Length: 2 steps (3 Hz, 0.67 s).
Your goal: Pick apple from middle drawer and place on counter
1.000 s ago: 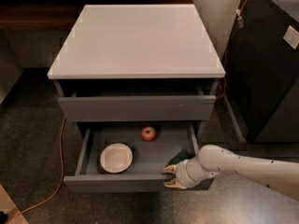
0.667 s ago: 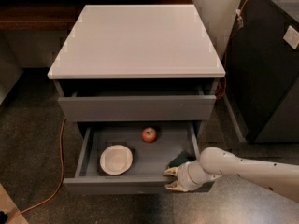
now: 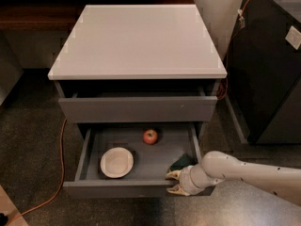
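Where the apple sits: the apple rests on the floor of the open middle drawer, near the back wall and about mid-width, with nothing touching it.
Neighbours: a white bowl lies to its front left and a dark green sponge in the front right corner, both well apart from it.
Gripper: the gripper is at the drawer's front right corner, its pale tips closed on the front's top edge.
Counter: the counter tops the cabinet, above the upper drawer front.
Handling, as I judge it: light, firm and smooth-skinned, so it will likely roll if nudged and could slip under a shallow pinch.
Where to hold: across its widest part, coming down from above, pads on opposite sides.
Risk: the apple sits close under the upper drawer front, which may crowd a straight descent.
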### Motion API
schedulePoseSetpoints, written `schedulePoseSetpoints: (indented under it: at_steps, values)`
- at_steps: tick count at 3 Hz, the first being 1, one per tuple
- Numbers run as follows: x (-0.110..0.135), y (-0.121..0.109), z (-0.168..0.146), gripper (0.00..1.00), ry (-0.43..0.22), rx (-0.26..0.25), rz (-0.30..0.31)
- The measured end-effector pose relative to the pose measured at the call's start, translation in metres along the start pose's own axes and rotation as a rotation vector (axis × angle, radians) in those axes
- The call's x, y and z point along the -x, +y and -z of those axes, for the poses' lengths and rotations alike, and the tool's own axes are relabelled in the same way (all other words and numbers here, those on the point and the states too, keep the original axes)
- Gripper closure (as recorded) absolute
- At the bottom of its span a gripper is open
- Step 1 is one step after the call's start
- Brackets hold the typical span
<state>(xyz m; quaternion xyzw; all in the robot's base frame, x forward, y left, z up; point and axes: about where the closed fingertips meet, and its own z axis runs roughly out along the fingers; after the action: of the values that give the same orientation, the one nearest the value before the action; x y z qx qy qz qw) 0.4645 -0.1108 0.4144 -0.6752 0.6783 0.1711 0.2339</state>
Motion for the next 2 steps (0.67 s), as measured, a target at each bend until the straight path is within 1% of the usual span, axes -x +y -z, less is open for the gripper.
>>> schedulePoseSetpoints:
  at_steps: [2]
  values:
    - [0.0001, 0.0000, 0.0001, 1.00, 0.000, 0.000, 0.000]
